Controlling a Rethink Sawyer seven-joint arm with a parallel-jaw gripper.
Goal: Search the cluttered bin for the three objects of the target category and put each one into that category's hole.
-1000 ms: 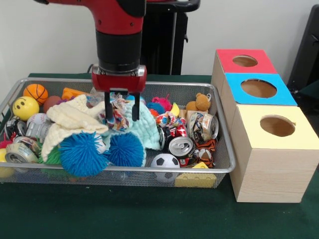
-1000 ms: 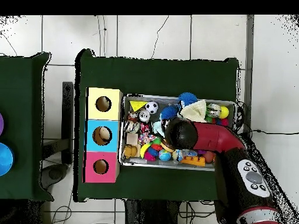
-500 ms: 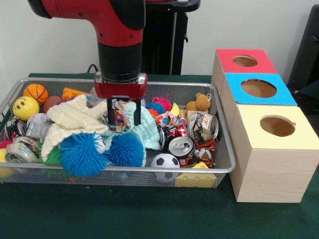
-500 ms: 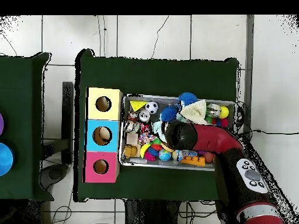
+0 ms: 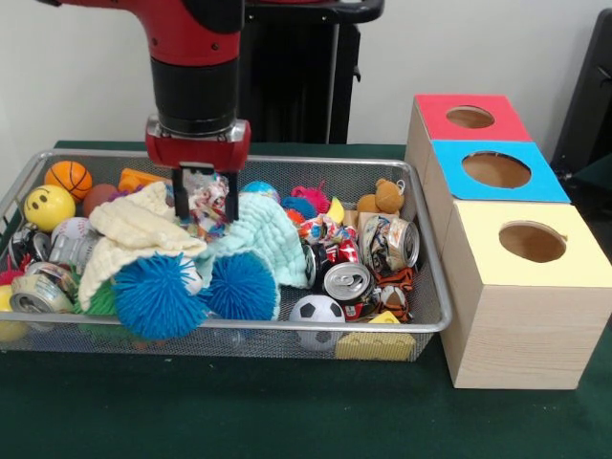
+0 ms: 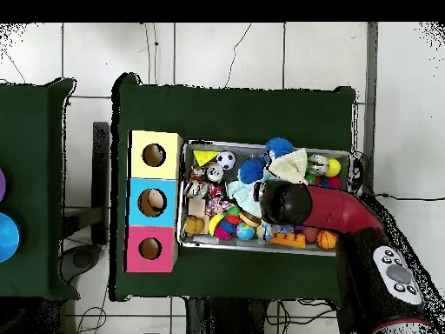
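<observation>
Setting: green cloth-covered table (image 5: 239,421), white wall behind, tiled floor around it in the overhead view.
Bin: wire mesh bin (image 5: 421,320) on the cloth, packed with toys, cans and cloth.
My claw: my gripper (image 5: 207,196) hangs over the middle-left of the bin, its two dark fingers (image 5: 182,191) open around a multicoloured patterned cloth (image 5: 207,201), which still lies in the pile.
Under the claw: cream knit cloth (image 5: 134,229) and pale mint cloth (image 5: 263,239), draped over two blue spiky balls (image 5: 158,295).
Left end of bin: small basketball (image 5: 69,178), yellow smiley ball (image 5: 48,207), silver cans against the wall.
Right end of bin: crushed drink cans (image 5: 349,282), soccer ball (image 5: 316,311), brown teddy bear (image 5: 386,197), yellow block (image 5: 375,342) at the front corner.
Boxes: wooden boxes beside the bin, each with one round hole on top: yellow box (image 5: 526,244) nearest, blue box (image 5: 497,170) in the middle, red box (image 5: 470,117) farthest.
Overhead: my arm (image 6: 348,217) covers part of the bin's centre.
</observation>
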